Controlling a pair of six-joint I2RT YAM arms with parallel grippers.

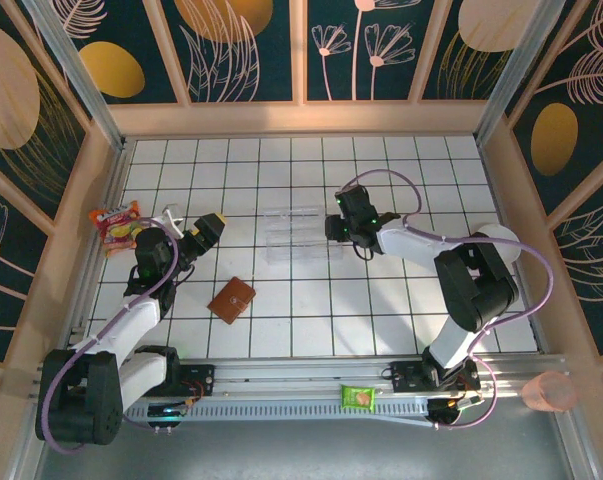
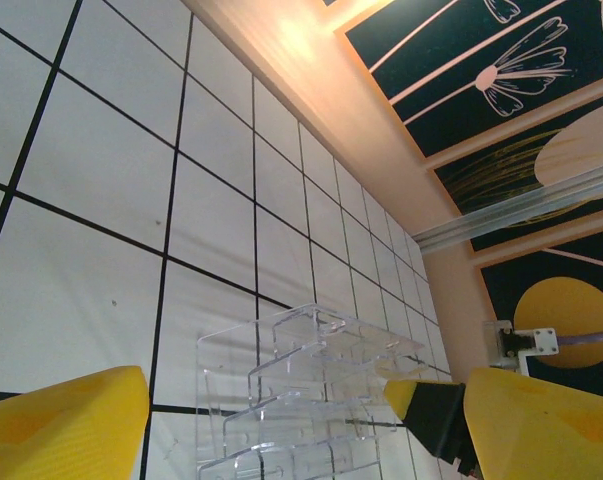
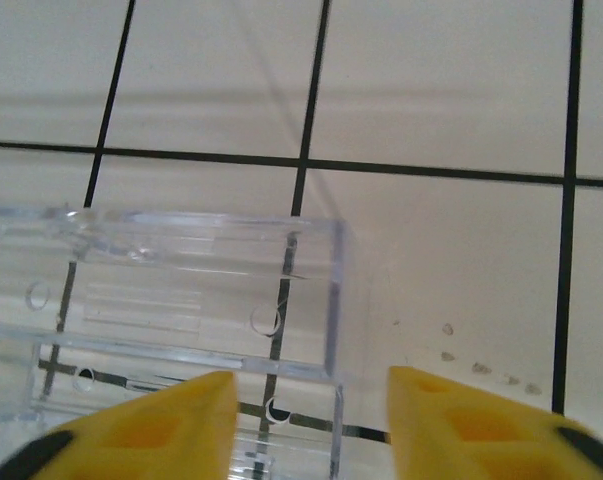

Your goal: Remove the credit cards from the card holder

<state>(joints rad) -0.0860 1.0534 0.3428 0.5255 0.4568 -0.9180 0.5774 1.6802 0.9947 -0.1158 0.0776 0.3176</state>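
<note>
The brown card holder (image 1: 232,298) lies closed and flat on the white tiled table, left of centre. No blue credit cards are visible; they are hidden or out of view. My left gripper (image 1: 207,231) hovers up and left of the holder, open, its yellow fingers (image 2: 61,425) spread wide with nothing between them. My right gripper (image 1: 334,228) stands open at the right end of the clear plastic box (image 1: 293,234), its yellow fingertips (image 3: 151,425) straddling the box's corner (image 3: 321,300).
The clear plastic box (image 2: 301,400) sits mid-table between the two grippers. A red and yellow snack packet (image 1: 117,224) lies at the far left. A green packet (image 1: 359,397) rests on the front rail. Wooden walls ring the table.
</note>
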